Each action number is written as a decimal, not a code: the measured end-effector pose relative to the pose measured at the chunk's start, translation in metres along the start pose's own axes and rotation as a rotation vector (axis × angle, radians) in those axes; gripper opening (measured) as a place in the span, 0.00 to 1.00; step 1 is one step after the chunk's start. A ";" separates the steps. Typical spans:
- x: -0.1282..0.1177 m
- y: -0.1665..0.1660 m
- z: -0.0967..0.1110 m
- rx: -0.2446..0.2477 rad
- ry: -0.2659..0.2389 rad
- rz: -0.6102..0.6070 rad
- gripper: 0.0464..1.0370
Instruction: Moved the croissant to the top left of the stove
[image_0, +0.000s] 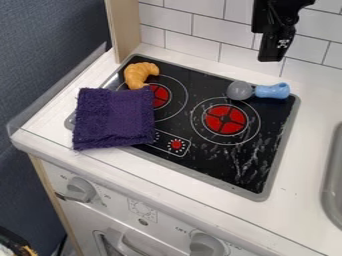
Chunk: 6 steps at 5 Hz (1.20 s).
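Little can be read. On the oven front, a number that looks like "20" stands at about three o'clock of the left knob; a mark at its eleven o'clock is too small to read. By the right knob, "OFF" stands at ten o'clock, and a mark at two o'clock is illegible. Between the knobs, a square label bears a round, many-pointed sign. The stovetop has a red dot ringed with white ticks near its seven o'clock edge. The gripper carries a small white emblem.
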<state>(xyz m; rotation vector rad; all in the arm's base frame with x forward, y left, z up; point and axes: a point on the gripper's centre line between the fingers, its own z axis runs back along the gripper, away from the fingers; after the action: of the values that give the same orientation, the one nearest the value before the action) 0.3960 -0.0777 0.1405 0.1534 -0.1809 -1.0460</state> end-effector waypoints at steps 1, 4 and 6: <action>-0.001 -0.005 -0.015 -0.032 0.024 0.001 0.96; -0.107 0.011 -0.030 -0.084 0.121 0.428 0.96; -0.160 0.030 -0.042 -0.087 0.179 0.675 0.96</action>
<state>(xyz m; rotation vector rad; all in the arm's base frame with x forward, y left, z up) 0.3525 0.0783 0.0934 0.0947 -0.0165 -0.3634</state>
